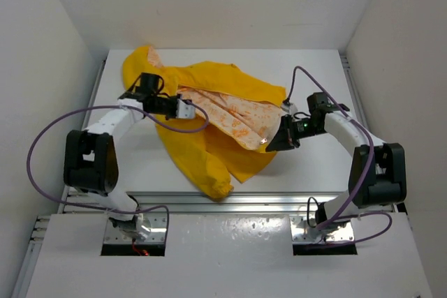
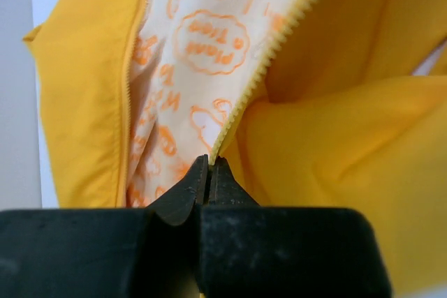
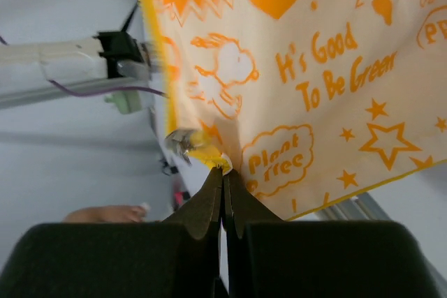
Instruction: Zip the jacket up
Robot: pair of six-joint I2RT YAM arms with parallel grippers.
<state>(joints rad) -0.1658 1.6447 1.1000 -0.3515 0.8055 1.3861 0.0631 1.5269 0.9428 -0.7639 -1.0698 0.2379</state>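
Observation:
The yellow jacket [image 1: 230,82] lies open on the white table, its cream lining [image 1: 237,116] with orange prints facing up. My left gripper [image 1: 187,109] is shut on the jacket's zipper edge [image 2: 241,106] near the collar end; the yellow teeth run up from the closed jaws. My right gripper [image 1: 269,144] is shut on the bottom corner of the lifted front panel [image 3: 293,88], pinching the yellow zipper end [image 3: 209,155] beside the silver slider [image 3: 181,142]. The panel is held stretched between both grippers. The other zipper edge [image 2: 129,68] runs behind the held one.
The table's front rail [image 1: 251,202] lies just below the jacket's hanging hem [image 1: 216,186]. White walls enclose the table on three sides. The left arm [image 3: 63,68] shows in the right wrist view. A person's hand [image 3: 105,213] shows at the lower left there.

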